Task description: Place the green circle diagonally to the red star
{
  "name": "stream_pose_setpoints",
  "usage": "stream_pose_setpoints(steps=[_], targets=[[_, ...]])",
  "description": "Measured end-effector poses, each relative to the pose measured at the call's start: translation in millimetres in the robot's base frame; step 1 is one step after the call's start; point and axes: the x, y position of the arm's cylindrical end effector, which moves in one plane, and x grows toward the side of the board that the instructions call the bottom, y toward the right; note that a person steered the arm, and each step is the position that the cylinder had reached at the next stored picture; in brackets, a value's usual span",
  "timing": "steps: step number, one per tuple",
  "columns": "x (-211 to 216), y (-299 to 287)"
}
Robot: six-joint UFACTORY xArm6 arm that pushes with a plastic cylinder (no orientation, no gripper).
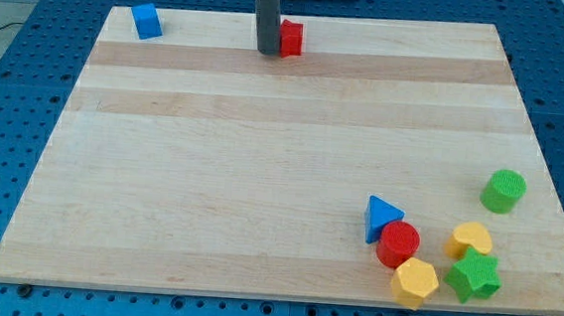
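So the green circle (504, 190) is sitting way over at the view's right, a bit below the middle of the board (261, 176), on its own, near the right edge. The red block (290, 38) at the view's top could be the star, but honestly I can't make out its shape since my rod covers its left side. It's well apart from the green circle, basically across the board.

My tip (267, 52) is right up against that red block's left side, touching or just about. It's just a plain rod, nothing to open or close, and it isn't holding anything.

Below the green circle there's a little cluster at the bottom right: yellow heart (470, 239), green star (474, 277), yellow hexagon (415, 282), red circle (397, 245) and blue triangle (381, 218). The red circle touches the blue triangle and the yellow hexagon. A blue cube (146, 21) sits alone in the top left corner.
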Motion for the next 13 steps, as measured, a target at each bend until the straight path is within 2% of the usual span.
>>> stream_pose_setpoints(steps=[1, 2, 4, 6, 7, 9, 10, 11, 12, 13], targets=[[-15, 8], [-11, 9], [69, -14], [68, 5], [68, 64], [85, 241], [153, 290], [225, 296], [263, 289], [265, 288]])
